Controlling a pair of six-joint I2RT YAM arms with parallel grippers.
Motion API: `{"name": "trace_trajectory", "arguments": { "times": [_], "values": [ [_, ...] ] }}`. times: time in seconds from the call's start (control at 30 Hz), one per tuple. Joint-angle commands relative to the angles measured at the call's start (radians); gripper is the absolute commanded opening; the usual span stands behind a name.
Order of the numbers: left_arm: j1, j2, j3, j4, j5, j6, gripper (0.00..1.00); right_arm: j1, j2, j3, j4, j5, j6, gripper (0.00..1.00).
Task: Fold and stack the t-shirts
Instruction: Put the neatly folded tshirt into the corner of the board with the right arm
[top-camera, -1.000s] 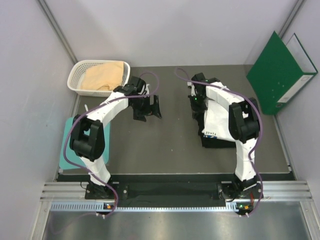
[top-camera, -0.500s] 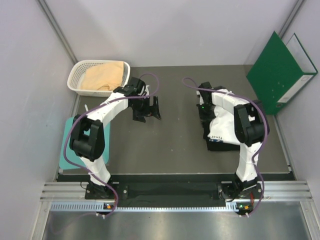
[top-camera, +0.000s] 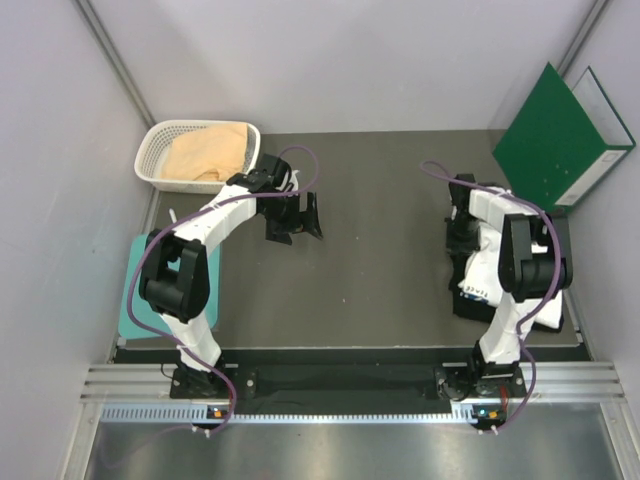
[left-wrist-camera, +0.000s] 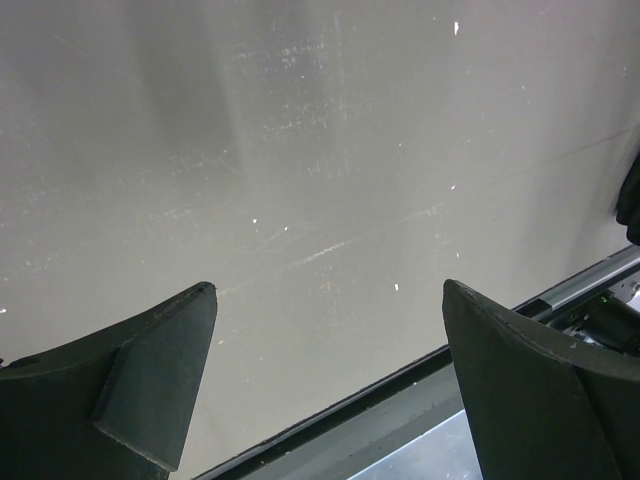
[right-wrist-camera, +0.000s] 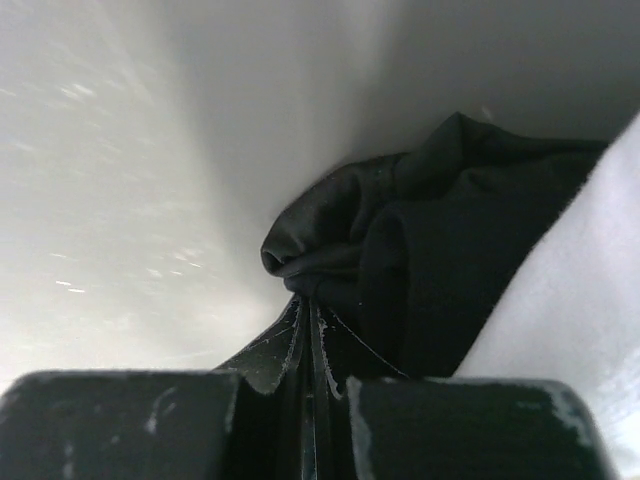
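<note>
Right wrist view puts the right claw (right-wrist-camera: 310, 335) pinched shut on a bunched fold of the soft black cloth t-shirt (right-wrist-camera: 440, 220), its two fingers pressed together with dark fabric caught between them. The white cloth t-shirt (right-wrist-camera: 575, 290) fills the lower right corner, blurred and cut off by the frame edge. From the top external view, both garments lie at the right side of the dark grey desk (top-camera: 370, 270), white on top of black, with the right arm covering much of them. A scrap of blue marking shows on the white shirt's near edge, too small to read. The tan-peach cloth t-shirt (top-camera: 205, 155) lies heaped in the white slotted plastic basket (top-camera: 148, 165) at the far left corner. The left claw (top-camera: 296, 222) hangs over bare desk with its fingers spread wide, holding nothing. A green lever-arch binder (top-camera: 555, 145) leans against the right wall. A flat teal board (top-camera: 130, 310) is partly hidden behind the left arm.
</note>
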Motion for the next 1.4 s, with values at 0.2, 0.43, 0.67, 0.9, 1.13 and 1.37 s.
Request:
{"name": "trace_trajectory", "arguments": {
  "times": [0.2, 0.43, 0.67, 0.9, 1.13, 1.37],
  "values": [
    [0.001, 0.011, 0.045, 0.027, 0.035, 0.009, 0.99, -0.053, -0.089, -0.13, -0.106, 0.167, 0.073, 0.0],
    [0.001, 0.016, 0.051, 0.025, 0.038, 0.01, 0.99, -0.11, -0.118, -0.171, -0.095, 0.173, 0.09, 0.0],
    [0.0, -0.003, 0.054, 0.012, 0.015, 0.042, 0.99, -0.072, -0.152, -0.102, -0.101, 0.072, 0.025, 0.15],
    [0.001, -0.042, 0.072, -0.051, -0.169, 0.092, 0.99, 0.128, -0.235, 0.108, -0.071, 0.115, 0.0, 0.99],
    [0.005, -0.059, 0.074, -0.126, -0.396, 0.116, 0.99, 0.197, -0.203, 0.28, 0.057, 0.058, -0.022, 1.0],
    [0.034, -0.062, 0.053, -0.151, -0.439, 0.119, 0.99, 0.219, -0.109, 0.346, 0.092, -0.004, -0.011, 1.0]
  ]
}}
